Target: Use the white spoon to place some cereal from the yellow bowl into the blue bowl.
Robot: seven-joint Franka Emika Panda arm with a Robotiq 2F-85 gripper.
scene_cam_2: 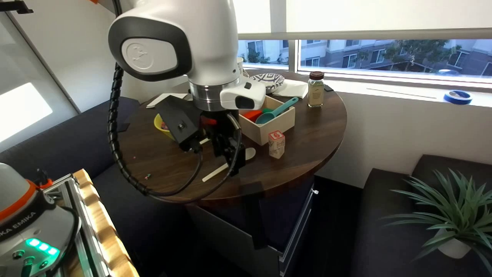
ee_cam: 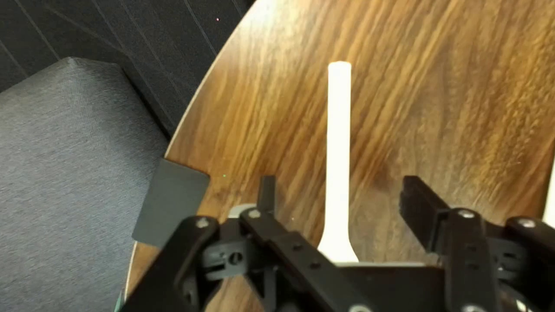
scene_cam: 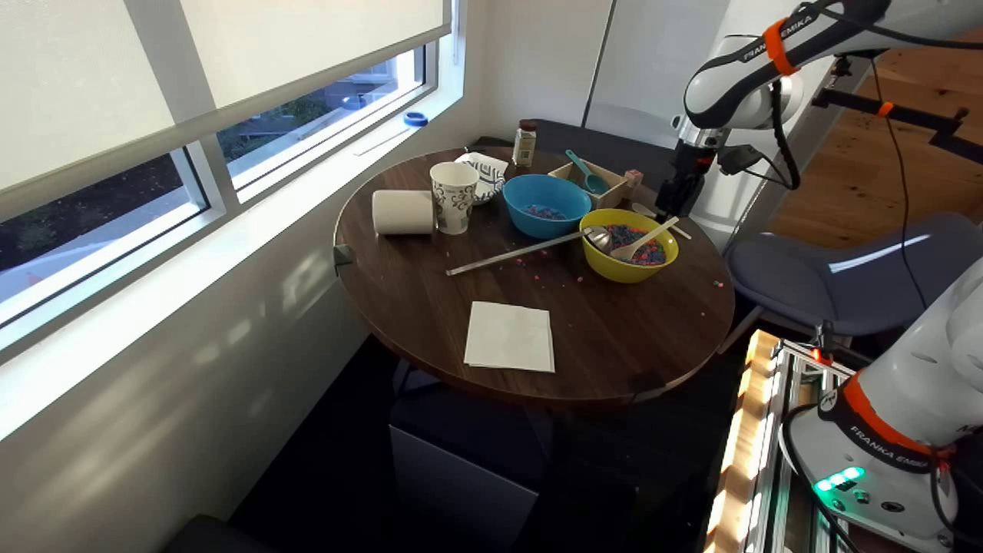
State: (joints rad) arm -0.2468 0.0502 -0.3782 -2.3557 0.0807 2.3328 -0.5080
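A whitish spoon (ee_cam: 338, 151) lies on the table between my open fingers (ee_cam: 338, 190) in the wrist view; nothing is held. Its head is hidden there behind the gripper, but shows in both exterior views (scene_cam_2: 250, 154) (scene_cam: 642, 209). My gripper (scene_cam_2: 232, 167) is low over this spoon. Another whitish spoon (scene_cam: 645, 240) leans in the yellow bowl (scene_cam: 618, 270), with a metal ladle (scene_cam: 597, 240) and red and purple cereal (scene_cam: 653, 252). The blue bowl (scene_cam: 530, 219) stands beside it with some cereal inside. The arm hides the blue bowl in an exterior view; the yellow bowl (scene_cam_2: 158, 122) is partly hidden.
A wooden box (scene_cam_2: 282, 121) with a teal scoop (scene_cam_2: 276, 111) stands near the gripper, beside a numbered block (scene_cam_2: 276, 144). A spice jar (scene_cam_2: 316, 90), paper cup (scene_cam: 455, 198), white roll (scene_cam: 402, 212) and napkin (scene_cam: 509, 336) are on the table. The ladle's long handle (scene_cam: 514, 255) crosses the table.
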